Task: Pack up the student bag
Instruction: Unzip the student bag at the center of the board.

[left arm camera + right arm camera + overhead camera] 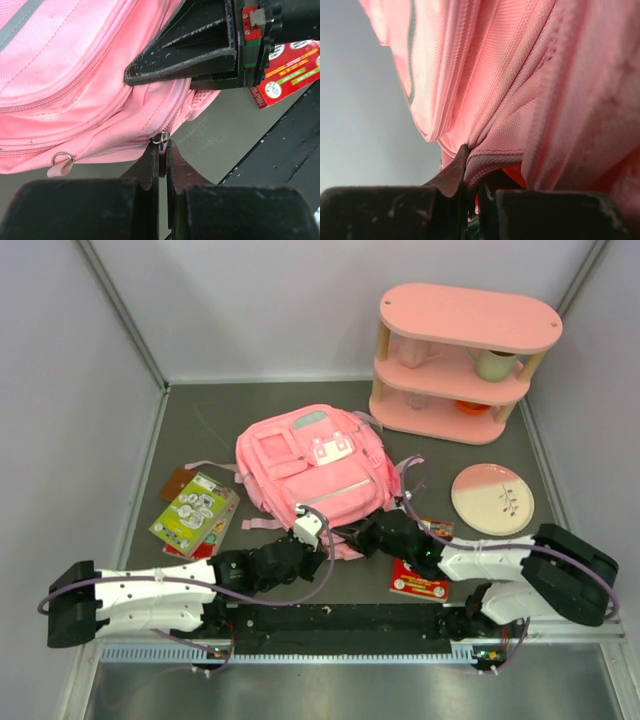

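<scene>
The student bag (310, 465), a pink backpack with front pockets, lies flat in the middle of the table. Both grippers meet at its near edge. My left gripper (322, 533) is shut on a small metal zipper pull (162, 137) at the end of a zip line on the bag (75, 75). My right gripper (362, 537) is shut on a fold of the bag's pink fabric (495, 160) beside a zip seam. In the left wrist view the right gripper's black fingers (185, 55) press against the bag just above the zipper pull.
A green book (195, 508) lies left of the bag over a brown item (180, 483). A red booklet (418, 582) lies near the right arm. A pink-and-white plate (492, 498) sits at the right, and a pink oval shelf unit (462, 360) with cups stands at the back right.
</scene>
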`<state>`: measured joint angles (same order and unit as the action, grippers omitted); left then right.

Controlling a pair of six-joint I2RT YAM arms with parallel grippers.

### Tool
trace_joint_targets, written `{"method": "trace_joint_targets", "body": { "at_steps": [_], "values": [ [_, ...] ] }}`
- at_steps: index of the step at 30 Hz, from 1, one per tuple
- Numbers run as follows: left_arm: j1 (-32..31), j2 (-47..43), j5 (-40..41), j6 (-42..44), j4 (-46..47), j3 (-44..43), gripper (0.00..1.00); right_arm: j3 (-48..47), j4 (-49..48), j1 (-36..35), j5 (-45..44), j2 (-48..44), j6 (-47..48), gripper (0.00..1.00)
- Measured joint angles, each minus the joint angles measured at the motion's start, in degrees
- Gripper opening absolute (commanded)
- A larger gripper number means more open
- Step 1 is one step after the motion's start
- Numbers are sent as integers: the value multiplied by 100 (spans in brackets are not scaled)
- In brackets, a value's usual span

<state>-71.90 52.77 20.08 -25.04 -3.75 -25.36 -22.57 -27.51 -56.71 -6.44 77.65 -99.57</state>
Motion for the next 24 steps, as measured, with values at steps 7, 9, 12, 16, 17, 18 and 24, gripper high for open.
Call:
{"method": "trace_joint_targets", "body": {
  "at_steps": [7, 9, 12, 16, 17, 18, 24],
  "values": [
    [-79, -223, 358, -326, 118, -2, 0, 79, 461, 42, -789, -1344, 750, 0],
    [-92, -243, 697, -603, -52, -9, 0, 79, 662, 127, -925, -1674, 949, 0],
    [-98, -243, 1274, -1080, -507, -68, 0, 79, 951, 317, -909, -2006, 1134, 0],
    [-37, -243, 1882, -1657, -1075, -249, 0, 79, 1106, 387, -820, -2205, 1292, 0],
    [50, -243, 1989, -1792, -1220, -293, 0, 79, 1123, 400, -789, -2232, 1311, 0],
    [168, -243, 2055, -1895, -1329, -315, 0, 79, 1134, 413, -772, -2258, 1333, 0],
    [946, -240, 2129, -2149, -1596, -319, 0, 79, 1274, 446, -702, -2404, 1419, 0]
  ]
}}
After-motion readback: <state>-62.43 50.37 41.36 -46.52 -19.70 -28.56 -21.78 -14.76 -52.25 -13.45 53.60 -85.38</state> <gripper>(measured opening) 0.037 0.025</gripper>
